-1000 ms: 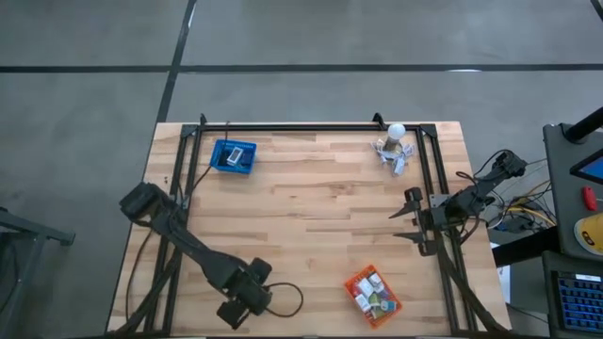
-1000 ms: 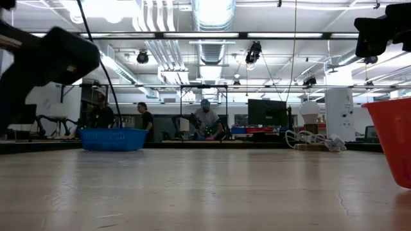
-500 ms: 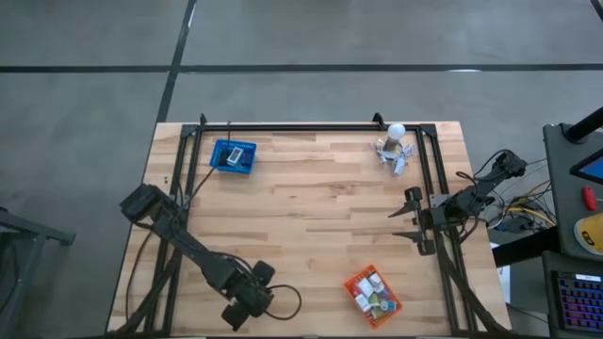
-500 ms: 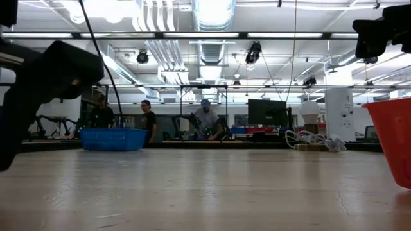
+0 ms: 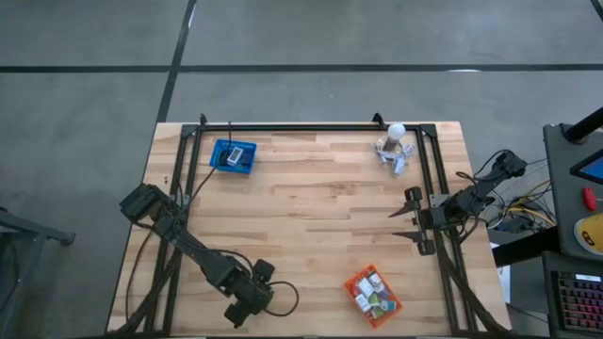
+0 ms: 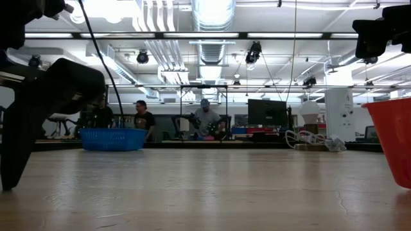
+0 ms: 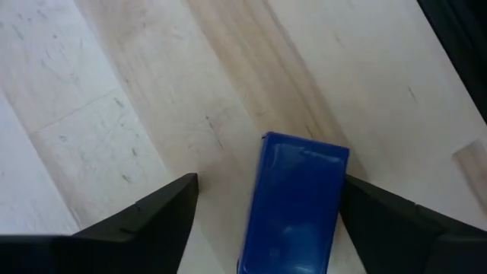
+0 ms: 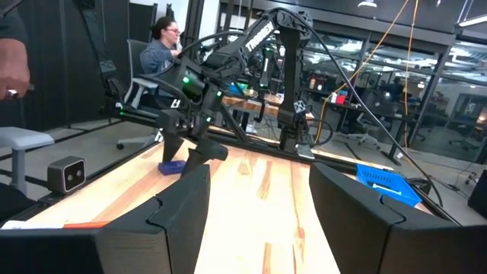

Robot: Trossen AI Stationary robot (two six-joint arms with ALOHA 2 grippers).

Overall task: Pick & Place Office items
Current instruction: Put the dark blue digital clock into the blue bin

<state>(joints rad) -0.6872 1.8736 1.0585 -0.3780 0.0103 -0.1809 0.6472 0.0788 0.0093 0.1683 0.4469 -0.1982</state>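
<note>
My left pincer [image 7: 266,205] lowered at the tabletop's [image 5: 311,198] near-left edge, fingers spread, straddling a blue box [image 7: 293,202], not gripping | right pincer [image 5: 407,215] waits released | no readable writing

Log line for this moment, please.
left gripper: open, straddling blue block on table | right gripper: open, idle, right edge | orange basket: holds items

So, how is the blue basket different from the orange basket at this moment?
The blue basket sits at the far left of the table; the orange basket sits at the near right edge. The blue basket holds one pale item; the orange basket is crowded with small office items. Both rest flat on the wood, away from both grippers.
</note>
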